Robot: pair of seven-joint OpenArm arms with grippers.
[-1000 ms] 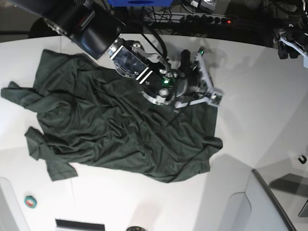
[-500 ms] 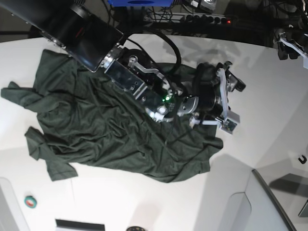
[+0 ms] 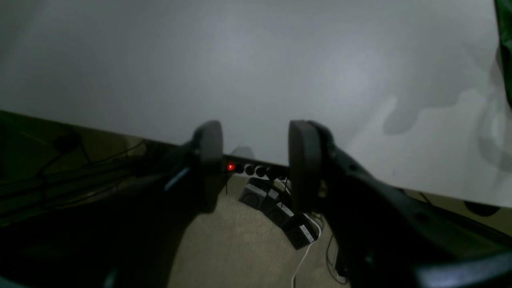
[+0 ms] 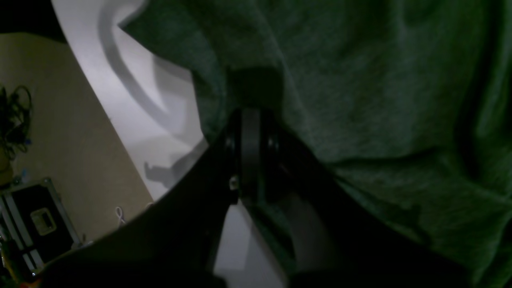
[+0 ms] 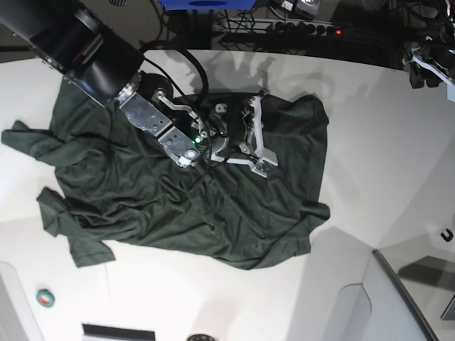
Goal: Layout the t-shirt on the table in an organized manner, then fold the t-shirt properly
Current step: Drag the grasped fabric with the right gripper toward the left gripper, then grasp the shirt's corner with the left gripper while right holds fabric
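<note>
In the left wrist view the left end effector (image 3: pixel 256 164) has its two dark pads standing partway apart with nothing between them, hanging just inside the edge of the white worktop (image 3: pixel 256 72), so you're looking down through the gap at a power strip (image 3: pixel 256 171) with a red light and some black adapters on the beige floor (image 3: pixel 240 240). A thin strip of the t-shirt (image 3: pixel 505 44) peeks in at the far right edge, well away from the pads. In the right wrist view the right end effector (image 4: pixel 250 132) is pinched tight, pads pressed flat together, and the dark green cloth (image 4: pixel 360 80) bunches right around the tips and drapes over most of the frame. Looks to me like a bit of fabric is caught in there, but the tips are in deep shadow so I wouldn't swear to it. White worktop shows at the left with a curved edge, and beyond it the floor and a black case (image 4: pixel 36 216). The base view gives the overall layout: the shirt (image 5: pixel 142 192) lies spread but wrinkly across the left and middle of the worktop (image 5: pixel 384 142), one sleeve poking out at the left edge and another near the lower left. The right arm reaches in from the top left and its end effector (image 5: pixel 252 142) sits over the upper right part of the shirt, near the hem. The left end effector (image 5: pixel 426 67) is parked at the far top right corner, well apart from the cloth. A small teal round thing (image 5: pixel 45 298) sits near the bottom left.
</note>
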